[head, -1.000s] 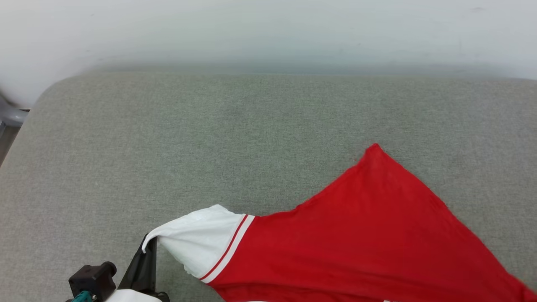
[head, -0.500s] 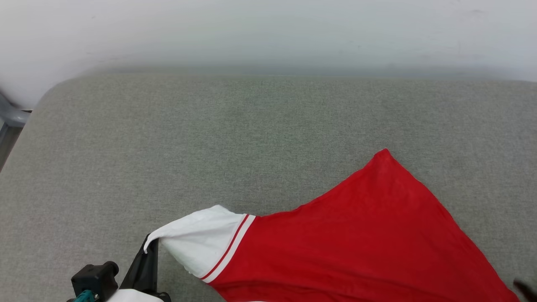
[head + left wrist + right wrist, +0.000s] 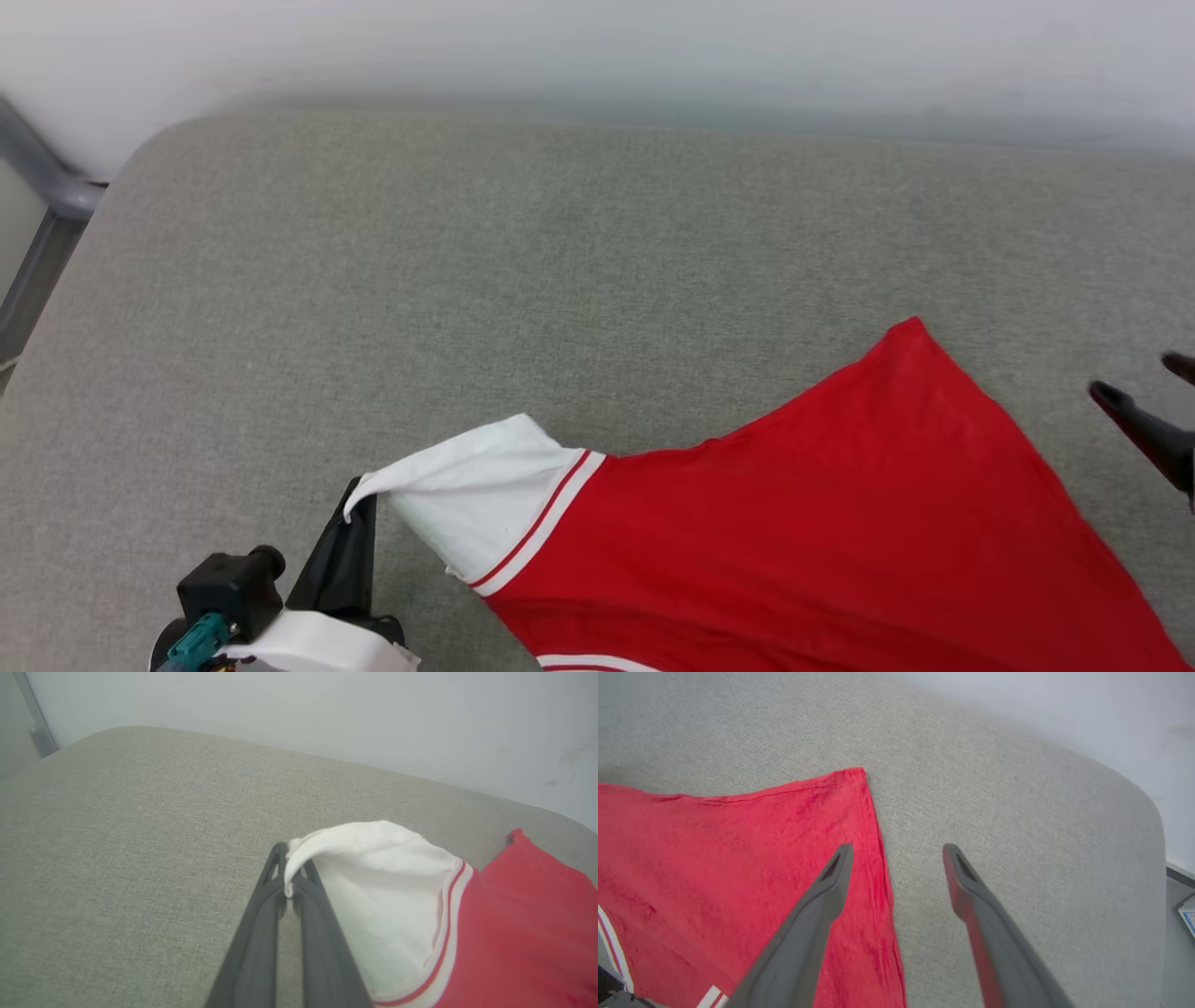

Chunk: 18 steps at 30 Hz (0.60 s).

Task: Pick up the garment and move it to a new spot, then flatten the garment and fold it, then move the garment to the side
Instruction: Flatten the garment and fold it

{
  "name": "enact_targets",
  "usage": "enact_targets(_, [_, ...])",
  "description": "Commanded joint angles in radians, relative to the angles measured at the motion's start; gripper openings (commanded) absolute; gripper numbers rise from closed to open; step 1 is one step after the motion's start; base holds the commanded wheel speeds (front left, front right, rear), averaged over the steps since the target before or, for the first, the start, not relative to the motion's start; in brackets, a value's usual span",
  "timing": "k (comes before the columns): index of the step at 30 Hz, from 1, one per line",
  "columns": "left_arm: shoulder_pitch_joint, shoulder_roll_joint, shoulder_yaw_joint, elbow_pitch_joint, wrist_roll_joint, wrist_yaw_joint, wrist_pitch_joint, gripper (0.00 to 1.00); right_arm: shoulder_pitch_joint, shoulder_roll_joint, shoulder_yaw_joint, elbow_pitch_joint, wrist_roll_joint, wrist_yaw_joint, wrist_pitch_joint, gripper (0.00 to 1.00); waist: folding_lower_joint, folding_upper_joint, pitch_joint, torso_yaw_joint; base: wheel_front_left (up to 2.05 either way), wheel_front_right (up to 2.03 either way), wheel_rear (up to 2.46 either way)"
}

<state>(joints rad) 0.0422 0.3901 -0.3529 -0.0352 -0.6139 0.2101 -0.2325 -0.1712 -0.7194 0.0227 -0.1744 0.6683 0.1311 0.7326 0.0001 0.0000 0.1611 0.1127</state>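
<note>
On the head view I have the garment (image 3: 840, 523) lying low and to the right on the padded grey worktop (image 3: 467, 280). Its red body spreads out to a pointed corner (image 3: 910, 327) that reaches toward the middle of the worktop. The white sleeve (image 3: 476, 495) sticks out to the left, edged with a red-and-white stripe (image 3: 537, 527). My left gripper (image 3: 358, 504) sits at the lower left with its jaws pinched together on the outer edge of that sleeve, lifting it a little off the surface. My right gripper (image 3: 1137, 375) pokes in at the right edge, jaws spread wide, apart from the cloth and holding nothing. A pale wall (image 3: 597, 47) runs behind the worktop.

On the left wrist view the left gripper (image 3: 286, 882) has both dark fingers pressed close, and the hem of the white sleeve (image 3: 383, 891) is folded over and caught between their tips. The striped trim (image 3: 448, 933) and the red body (image 3: 523, 933) trail off to the right over the worktop (image 3: 117, 858).

On the right wrist view the right gripper (image 3: 897, 848) is fully spread and empty. One finger (image 3: 822, 896) hangs over the side edge of the garment (image 3: 738, 858), the other finger (image 3: 980, 905) over bare worktop (image 3: 1017, 788). The red corner (image 3: 859, 772) lies flat just beyond them. I cannot tell whether the fingertips touch the surface.
</note>
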Motion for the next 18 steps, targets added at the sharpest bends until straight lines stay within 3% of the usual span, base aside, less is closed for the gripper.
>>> enact_targets(1, [-0.016,-0.005,-0.002,-0.002,0.004,-0.004,-0.004,0.0,-0.045,-0.006,0.027,0.006,-0.012,-0.001,0.02,1.0,-0.0001,0.0,0.02,0.017,0.0,0.0,0.0])
enact_targets(11, [-0.097,-0.032,-0.035,0.005,0.024,-0.025,-0.01,0.0,-0.399,0.021,0.31,0.256,-0.048,-0.001,0.163,1.0,-0.0001,0.0,0.109,0.075,0.0,0.0,0.0])
enact_targets(18, [-0.145,-0.05,-0.046,0.013,0.034,-0.04,-0.016,0.0,-0.544,0.065,0.446,0.441,-0.076,-0.001,0.143,1.0,-0.0001,0.0,0.175,0.11,0.0,0.0,0.0])
